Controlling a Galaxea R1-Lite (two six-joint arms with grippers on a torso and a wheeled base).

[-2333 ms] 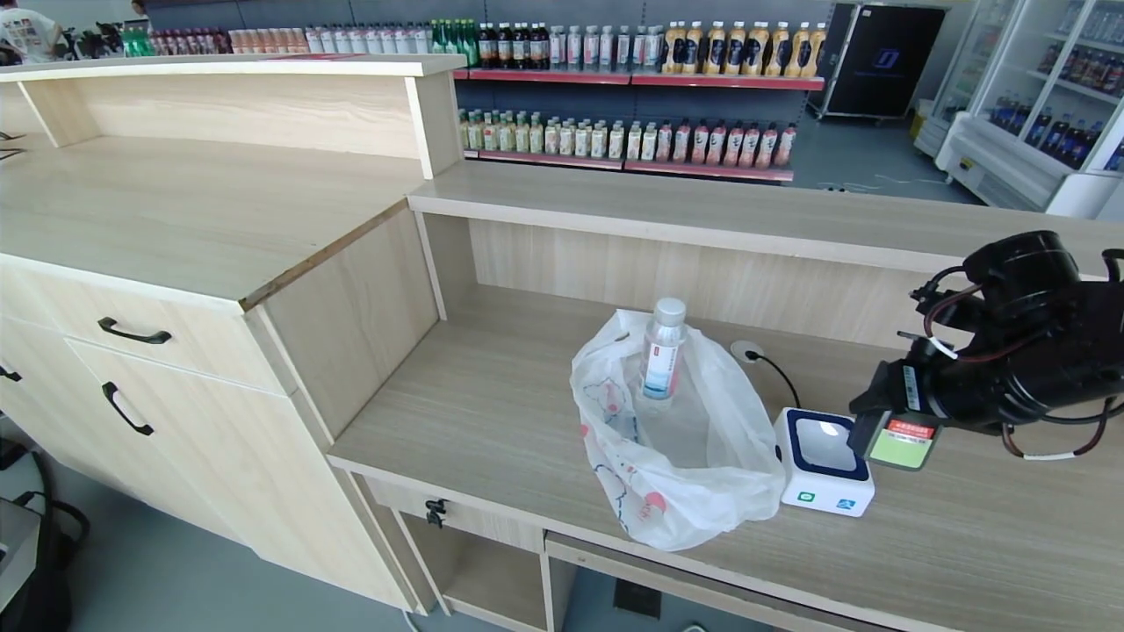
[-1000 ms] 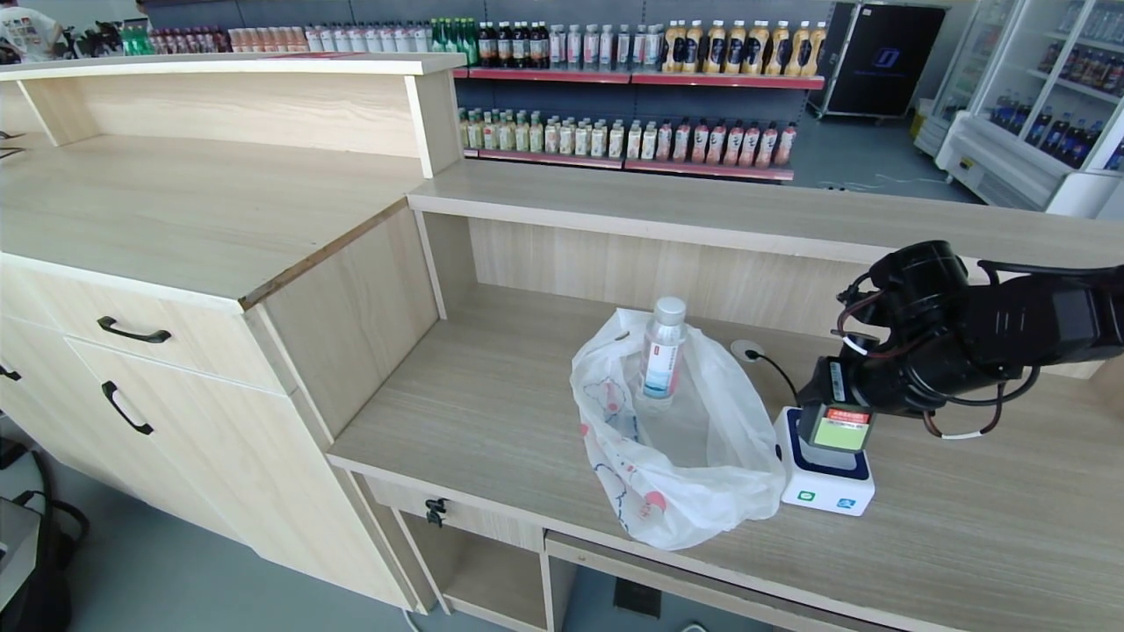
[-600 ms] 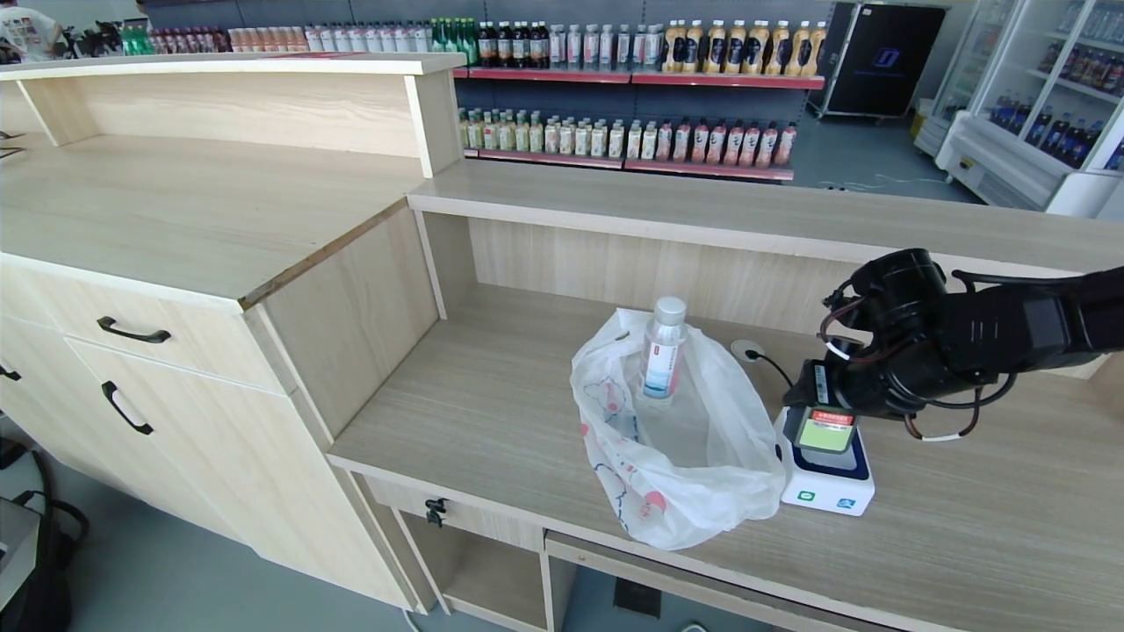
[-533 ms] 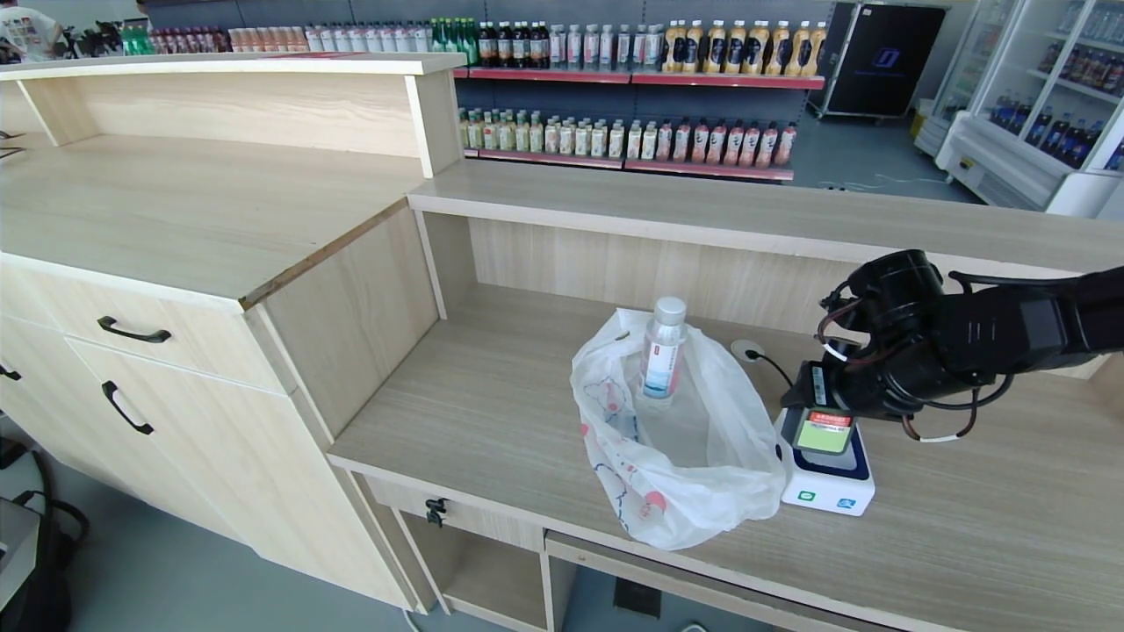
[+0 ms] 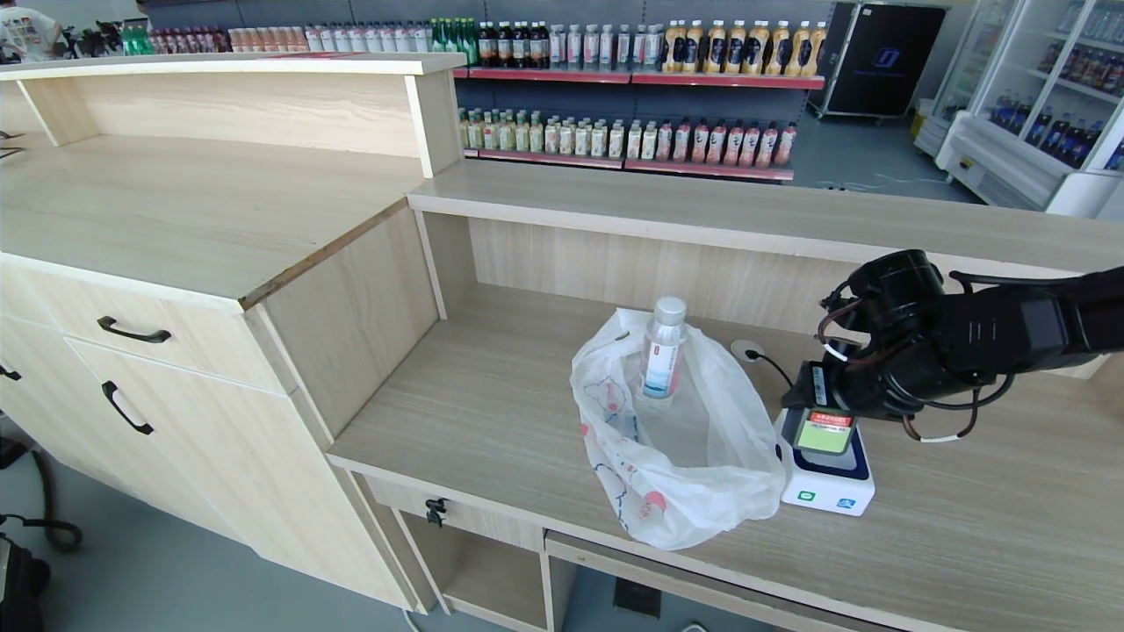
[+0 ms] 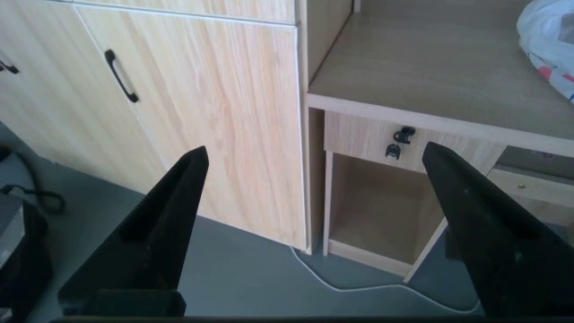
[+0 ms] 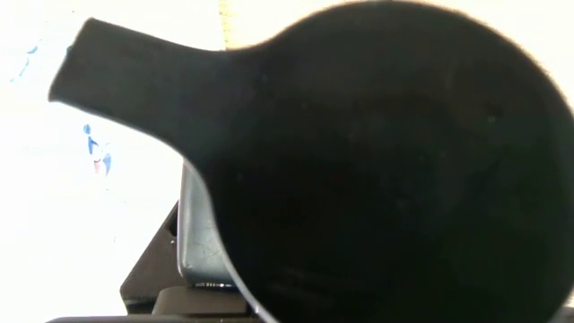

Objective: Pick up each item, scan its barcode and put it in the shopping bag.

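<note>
One small green-and-red packet (image 5: 824,436) is grasped in the right gripper (image 5: 812,405), just above the dark window of the white scanner (image 5: 825,496) on the desk (image 5: 492,412). Beside the scanner, touching it, the white shopping bag (image 5: 685,483) lies open with a clear water bottle (image 5: 660,355) upright inside. The left gripper (image 6: 312,151) hangs released, jaws spread wide, above desk height, facing the cabinet door (image 6: 224,117).

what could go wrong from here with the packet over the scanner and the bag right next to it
The small green-and-red packet in the right hand hangs very close above the white box scanner; lowering it might knock the scanner. Swinging to the white plastic shopping bag could tip the clear water bottle standing upright inside it.
</note>
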